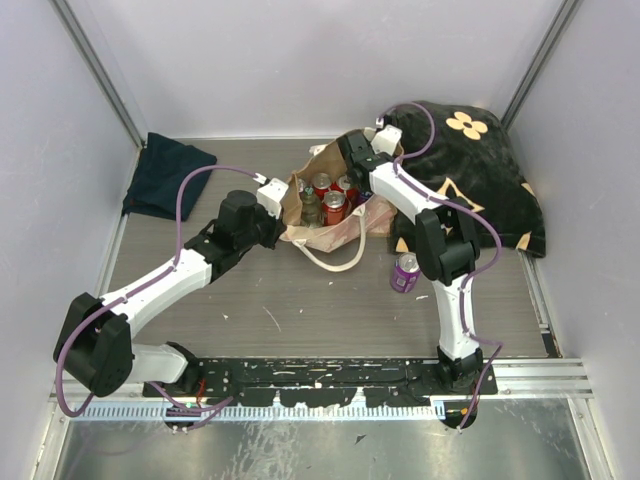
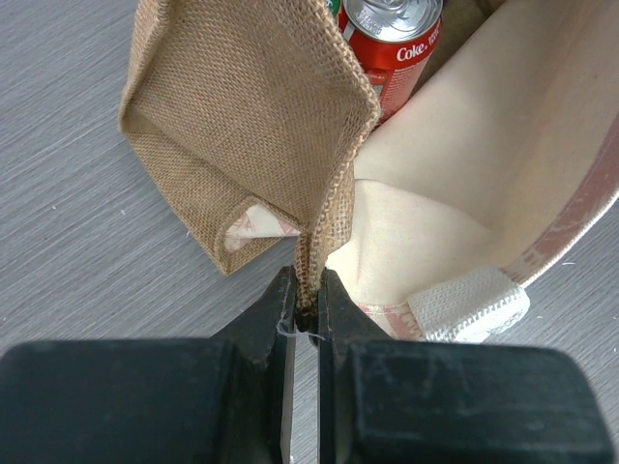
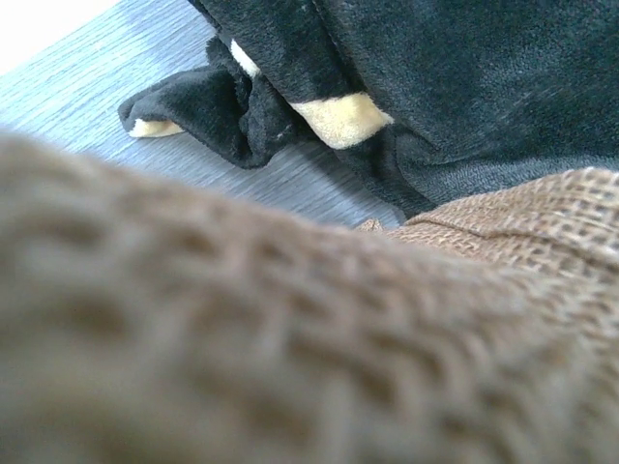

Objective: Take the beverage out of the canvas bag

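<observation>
The tan canvas bag [image 1: 300,195] stands open mid-table with several cans inside, among them red cans [image 1: 334,207]. In the left wrist view a red Coke can [image 2: 392,39] shows inside the bag [image 2: 251,116]. My left gripper [image 2: 309,314] is shut on the bag's burlap rim and holds its left side [image 1: 283,203]. My right gripper [image 1: 358,165] is down inside the right part of the bag, its fingers hidden. The right wrist view is filled by blurred burlap [image 3: 242,367] close to the lens. A purple can [image 1: 405,272] stands on the table right of the bag.
A black blanket with tan flower marks [image 1: 470,170] lies at the back right, close beside the bag [image 3: 435,77]. A dark navy folded cloth [image 1: 165,175] lies at the back left. A cream loop handle [image 1: 335,262] droops on the table before the bag.
</observation>
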`<action>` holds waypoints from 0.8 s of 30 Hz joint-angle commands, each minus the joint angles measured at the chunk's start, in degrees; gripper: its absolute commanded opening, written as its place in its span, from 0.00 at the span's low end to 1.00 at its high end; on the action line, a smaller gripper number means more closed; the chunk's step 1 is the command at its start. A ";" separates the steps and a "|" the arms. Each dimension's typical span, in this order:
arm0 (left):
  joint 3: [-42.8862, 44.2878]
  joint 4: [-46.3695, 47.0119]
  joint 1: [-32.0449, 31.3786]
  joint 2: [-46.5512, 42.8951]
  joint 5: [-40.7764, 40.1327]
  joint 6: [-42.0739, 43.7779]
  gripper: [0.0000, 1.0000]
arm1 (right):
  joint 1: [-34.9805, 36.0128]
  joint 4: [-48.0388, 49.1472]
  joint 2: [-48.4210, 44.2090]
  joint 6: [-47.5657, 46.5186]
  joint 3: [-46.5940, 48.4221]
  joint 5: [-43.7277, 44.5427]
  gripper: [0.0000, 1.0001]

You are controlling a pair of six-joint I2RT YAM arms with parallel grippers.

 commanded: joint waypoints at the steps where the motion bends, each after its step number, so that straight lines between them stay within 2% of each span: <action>1: -1.98 -5.38 0.27 1.50 -0.79 1.05 0.14 | -0.65 -9.30 10.24 -0.53 -5.00 -12.03 0.48; 2: -1.95 -5.38 0.27 1.43 -0.79 1.09 0.14 | -0.54 -9.34 10.66 -1.38 -5.06 -12.67 0.27; 3: -1.88 -5.38 0.27 1.42 -0.85 1.14 0.14 | -0.41 -9.37 10.96 -1.89 -5.09 -13.39 0.14; 4: -1.87 -5.44 0.27 1.47 -0.87 1.24 0.14 | -0.27 -9.38 11.16 -2.48 -5.07 -14.01 0.04; 5: -1.84 -5.46 0.27 1.50 -0.88 1.31 0.14 | -0.11 -9.38 11.37 -2.99 -4.99 -14.45 0.01; 10: -1.62 -5.71 0.27 1.34 -1.23 1.69 0.14 | 0.89 -8.57 7.67 -5.61 -5.87 -12.06 0.01; 16: -1.83 -5.56 0.28 1.12 -1.54 1.63 0.14 | 2.63 1.72 -5.20 -13.28 -9.81 -8.34 0.01; 24: -1.77 -5.14 0.27 1.38 -1.36 1.19 0.14 | 2.65 4.39 -13.80 -19.16 -4.77 -6.84 0.01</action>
